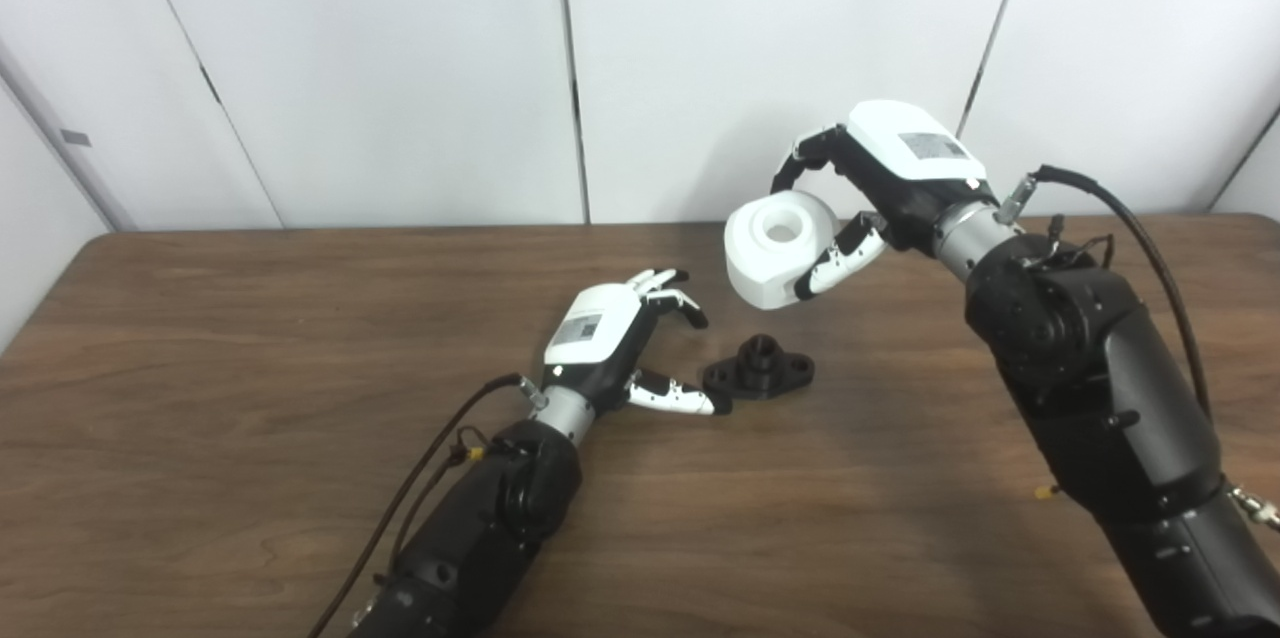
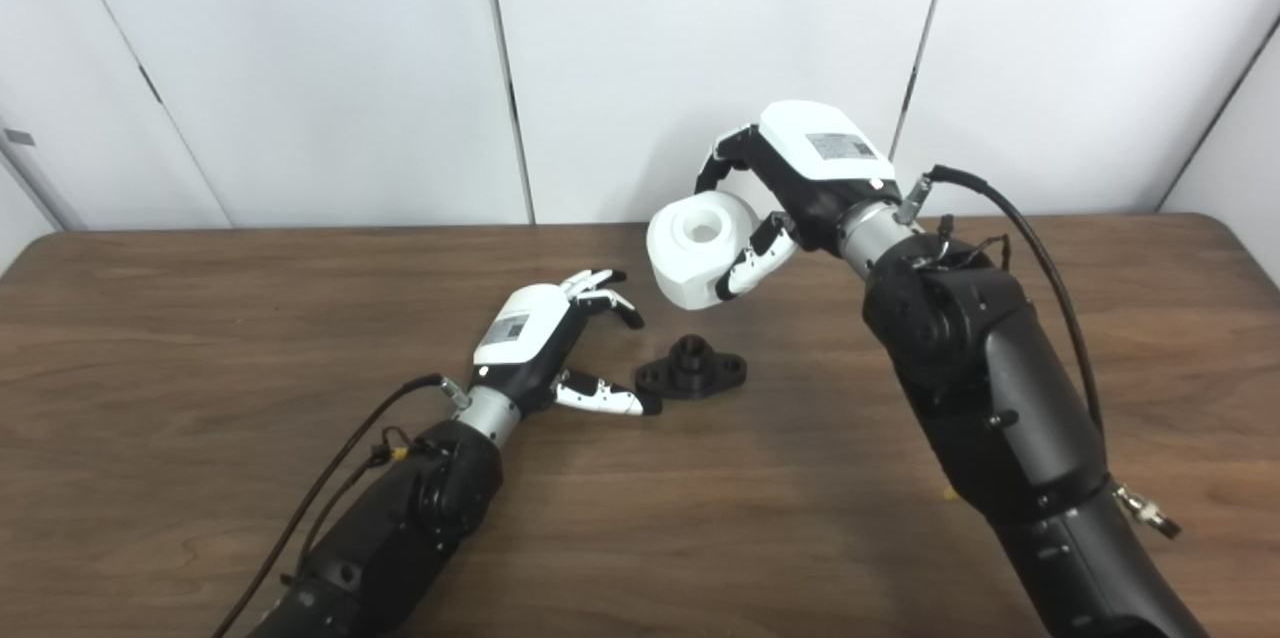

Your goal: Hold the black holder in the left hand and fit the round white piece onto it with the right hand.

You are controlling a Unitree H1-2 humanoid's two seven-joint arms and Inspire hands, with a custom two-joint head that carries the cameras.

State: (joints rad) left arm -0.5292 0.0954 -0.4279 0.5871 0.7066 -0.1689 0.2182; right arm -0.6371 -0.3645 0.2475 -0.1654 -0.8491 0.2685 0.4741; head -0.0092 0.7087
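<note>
Bright even overhead light, soft shadows on the table [image 1: 250,338], slightly soft focus, mild glare

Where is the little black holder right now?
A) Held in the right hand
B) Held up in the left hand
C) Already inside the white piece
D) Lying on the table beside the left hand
D: the black holder lies on the table, just beyond the open left hand, not gripped.

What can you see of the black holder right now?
The black holder is a small matte part, plastic by its look: a flat oval base with a hole at each end and a short round boss standing up at its middle. It lies flat on the wooden table, not held. The open left hand sits beside it, thumb tip near or at its edge.
</note>
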